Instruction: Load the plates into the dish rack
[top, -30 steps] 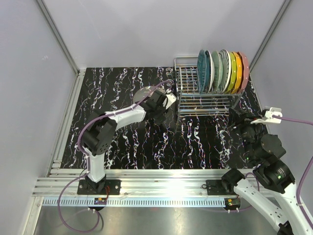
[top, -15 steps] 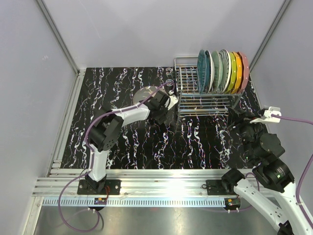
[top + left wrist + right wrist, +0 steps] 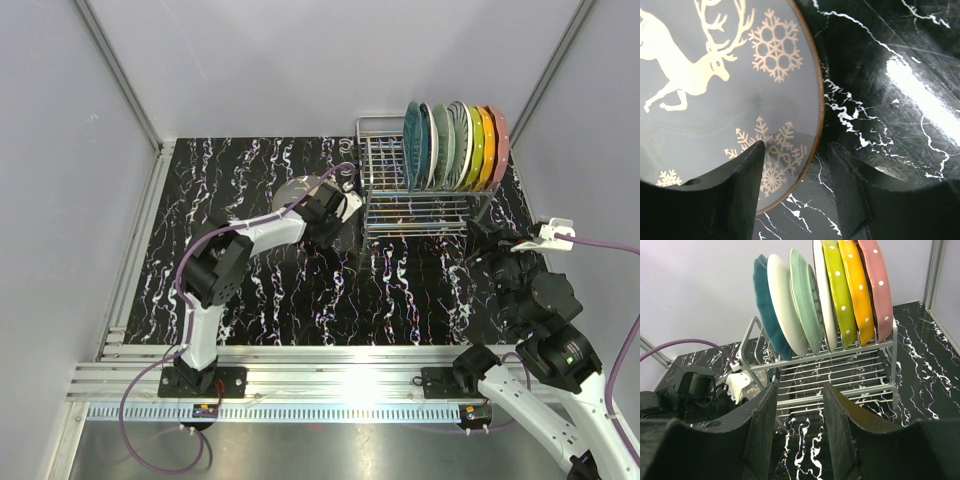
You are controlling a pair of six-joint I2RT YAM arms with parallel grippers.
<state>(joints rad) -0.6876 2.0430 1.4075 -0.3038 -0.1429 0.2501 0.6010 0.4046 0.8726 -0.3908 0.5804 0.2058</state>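
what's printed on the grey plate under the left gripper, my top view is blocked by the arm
observer: left wrist view shows a pale reindeer and snowflakes on the grey plate, thin brown rim
operator: is the gripper around the rim
observer: yes, the left gripper is open astride it, one finger over the plate's face, the other over the black marble table
operator: any pattern on the racked plates
observer: right wrist view shows white dots on the yellow-green plate, orange plate and pink plate in the dish rack

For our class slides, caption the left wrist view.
Black fingers of the left gripper straddle the rim of a grey round reindeer-and-snowflake plate on the black marbled tabletop.
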